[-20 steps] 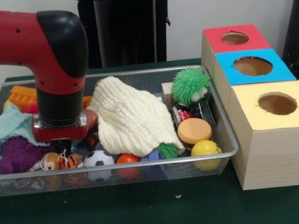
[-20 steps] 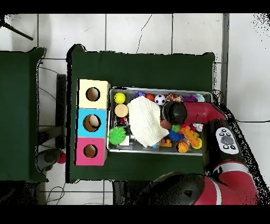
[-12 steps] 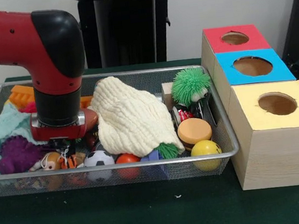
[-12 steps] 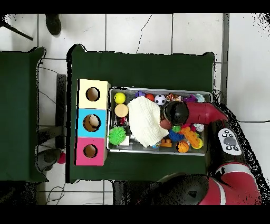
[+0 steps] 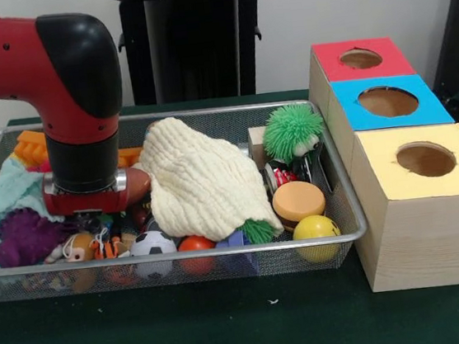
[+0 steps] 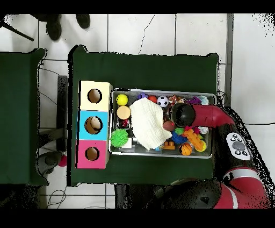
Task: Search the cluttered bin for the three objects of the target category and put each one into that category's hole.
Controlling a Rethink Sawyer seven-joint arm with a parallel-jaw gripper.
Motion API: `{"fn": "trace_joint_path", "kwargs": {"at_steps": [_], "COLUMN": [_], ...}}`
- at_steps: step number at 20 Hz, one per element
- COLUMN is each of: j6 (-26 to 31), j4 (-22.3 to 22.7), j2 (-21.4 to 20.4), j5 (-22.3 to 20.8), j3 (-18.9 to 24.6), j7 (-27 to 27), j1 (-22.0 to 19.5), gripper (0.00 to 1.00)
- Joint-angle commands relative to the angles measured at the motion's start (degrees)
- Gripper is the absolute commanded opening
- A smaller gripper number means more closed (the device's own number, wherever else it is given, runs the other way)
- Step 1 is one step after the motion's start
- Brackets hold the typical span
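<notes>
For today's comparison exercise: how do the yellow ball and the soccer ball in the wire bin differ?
The yellow ball is yellow with dark face markings; the soccer ball is white with black patches. The yellow ball lies at the bin's end nearest the holed boxes, the soccer ball nearer the middle, close to the arm. Both are round, similar in size, and rest against the bin's front wall.

Cloth (image 5: 202,183) in the bin (image 5: 346,208), box (image 5: 415,200) just beside it.

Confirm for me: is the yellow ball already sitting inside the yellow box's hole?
No, the yellow ball lies in the wire bin, at its front corner beside the yellow box, whose hole shows nothing in it.
</notes>
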Motion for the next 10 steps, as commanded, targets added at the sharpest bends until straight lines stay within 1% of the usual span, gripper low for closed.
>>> {"fn": "trace_joint_path", "kwargs": {"at_steps": [1, 3, 5, 10], "j6": [11.05, 11.1, 9.83, 6.9], "j4": [4.79, 4.33, 3.99, 2.89], "j2": [2.24, 2.52, 2.88, 4.72], "j5": [-0.28, -0.85, -1.72, -3.01], "j3": [2.39, 1.91, 1.27, -0.62], "j7": [-7.87, -7.83, -7.05, -3.45], "j1": [-0.96, -0.48, 0.09, 1.74], "gripper": [1.0, 1.0, 1.0, 1.0]}}
